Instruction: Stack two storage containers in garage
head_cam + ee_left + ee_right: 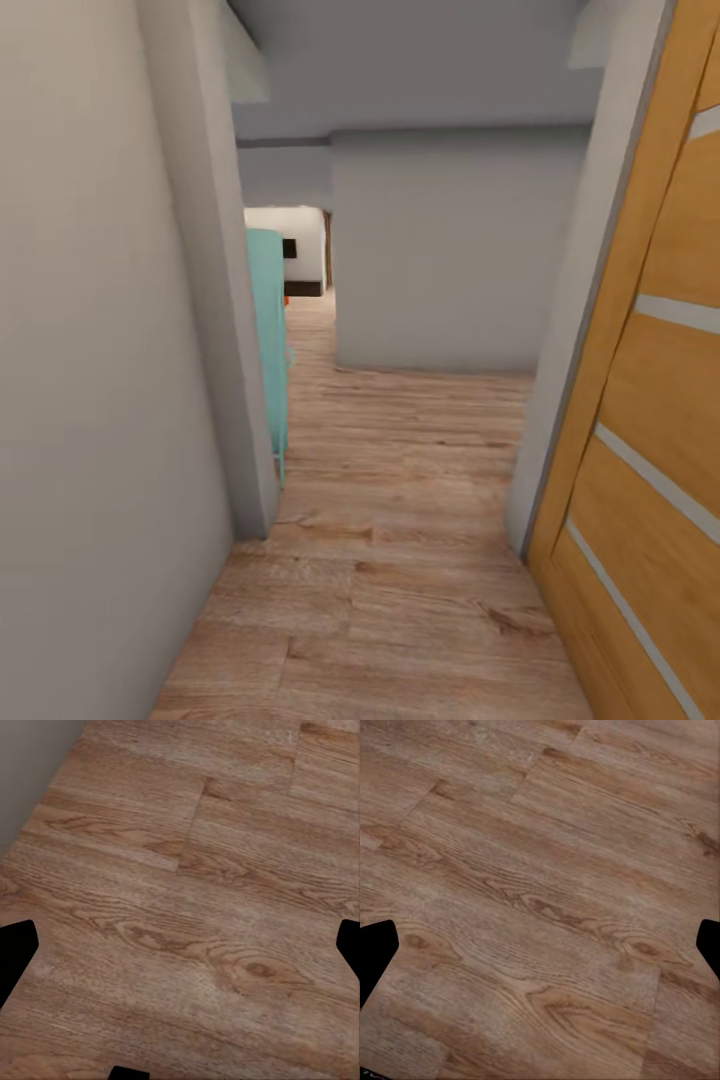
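Note:
I am in a narrow passage with light wood plank flooring (400,560). The two storage containers are out of view; a tiny orange-red speck (285,298) shows far down the passage, too small to identify. The garage is also out of view. My left gripper (180,949) hangs over bare planks, its black fingertips (16,952) wide apart with nothing between them. My right gripper (540,949) is likewise open over the wood floor, with dark fingertips (375,952) at the frame's edges.
A pale wall (100,400) closes in on the left, ending in a corner post (235,350). An orange-brown wooden door (650,400) stands open on the right. A teal object (268,330) sits behind the left corner. A grey wall (450,260) faces me ahead.

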You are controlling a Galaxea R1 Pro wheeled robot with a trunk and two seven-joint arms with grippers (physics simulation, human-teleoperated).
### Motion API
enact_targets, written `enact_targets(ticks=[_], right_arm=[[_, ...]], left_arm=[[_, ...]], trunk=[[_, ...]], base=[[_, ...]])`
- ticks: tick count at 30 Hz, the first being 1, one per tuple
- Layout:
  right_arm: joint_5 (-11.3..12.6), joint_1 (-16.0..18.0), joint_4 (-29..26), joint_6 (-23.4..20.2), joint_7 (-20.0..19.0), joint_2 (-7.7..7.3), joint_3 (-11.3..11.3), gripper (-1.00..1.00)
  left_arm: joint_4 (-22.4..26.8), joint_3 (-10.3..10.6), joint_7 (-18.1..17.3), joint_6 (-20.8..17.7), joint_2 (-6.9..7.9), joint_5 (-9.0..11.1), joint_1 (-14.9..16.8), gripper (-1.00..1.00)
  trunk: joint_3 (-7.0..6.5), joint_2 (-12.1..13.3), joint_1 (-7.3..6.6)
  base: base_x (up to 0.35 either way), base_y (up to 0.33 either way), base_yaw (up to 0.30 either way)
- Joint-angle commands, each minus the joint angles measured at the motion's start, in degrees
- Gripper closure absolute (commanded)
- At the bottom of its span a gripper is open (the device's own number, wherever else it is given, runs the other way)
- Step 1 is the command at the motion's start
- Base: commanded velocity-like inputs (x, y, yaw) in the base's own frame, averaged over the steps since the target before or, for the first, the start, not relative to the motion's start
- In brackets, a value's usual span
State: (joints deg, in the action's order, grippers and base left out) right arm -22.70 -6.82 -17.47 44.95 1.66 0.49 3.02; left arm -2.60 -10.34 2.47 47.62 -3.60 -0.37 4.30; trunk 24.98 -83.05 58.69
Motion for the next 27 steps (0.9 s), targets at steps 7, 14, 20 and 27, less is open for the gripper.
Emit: enact_targets(ticks=[7, 14, 20, 27], right_arm=[[-0.6, 0.0, -0.1, 0.1, 0.1, 0.04, 0.3, -1.00], [-0.6, 0.0, -0.1, 0.1, 0.1, 0.04, 0.3, -1.00], [-0.6, 0.0, -0.1, 0.0, 0.1, 0.04, 0.3, -1.00], [-0.6, 0.0, -0.1, 0.0, 0.1, 0.04, 0.3, -1.00]], left_arm=[[-0.2, 0.1, 0.3, 0.3, 0.00, -0.1, 0.1, -1.00], [-0.2, 0.1, 0.3, 0.3, 0.00, -0.1, 0.1, -1.00], [-0.2, 0.0, 0.3, 0.3, 0.00, -0.1, 0.1, -1.00], [-0.2, 0.1, 0.3, 0.3, 0.00, -0.1, 0.1, -1.00]], trunk=[[0.05, 0.0, 0.04], [0.05, 0.0, 0.04], [0.05, 0.0, 0.04], [0.05, 0.0, 0.04]], base=[[0.319, 0.000, 0.010], [0.325, 0.000, 0.001], [0.326, 0.000, -0.029], [0.326, 0.000, -0.156]])
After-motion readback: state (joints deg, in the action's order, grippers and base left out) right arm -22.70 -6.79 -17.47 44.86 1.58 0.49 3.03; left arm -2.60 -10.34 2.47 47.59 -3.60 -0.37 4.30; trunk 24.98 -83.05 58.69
